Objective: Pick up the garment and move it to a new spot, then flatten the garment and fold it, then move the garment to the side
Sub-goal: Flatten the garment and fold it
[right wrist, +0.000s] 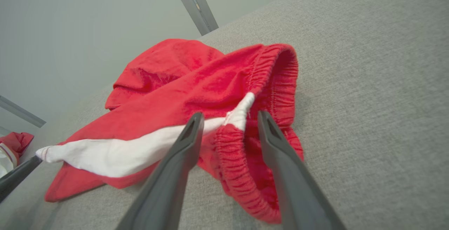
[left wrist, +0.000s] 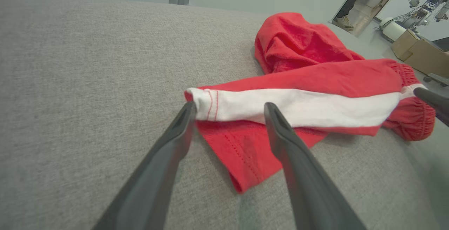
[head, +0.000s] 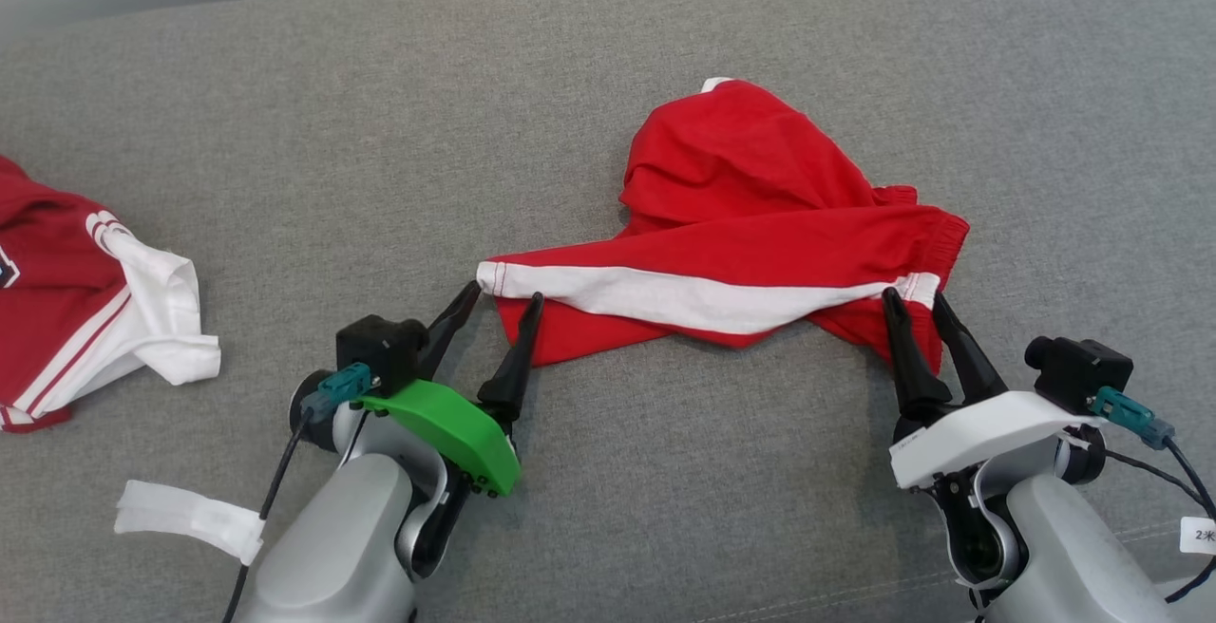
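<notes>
The garment (head: 760, 224) is a pair of red shorts with a white side stripe, lying crumpled on the grey cloth surface (head: 380, 129). My left gripper (head: 504, 294) stands open at the hem end, its fingertips either side of the white stripe's tip (left wrist: 210, 105). My right gripper (head: 915, 296) is open at the other end. The elastic waistband (right wrist: 242, 146) lies between its fingers (right wrist: 175, 160), which stand apart and do not pinch it. The left wrist view has the right gripper's dark finger (left wrist: 431, 98) at the waistband.
A second red and white garment (head: 85, 300) lies at the far left of the surface. A white strap (head: 180, 514) hangs off my left forearm. Beyond the surface's far right edge are cardboard boxes (left wrist: 417, 51) on the floor.
</notes>
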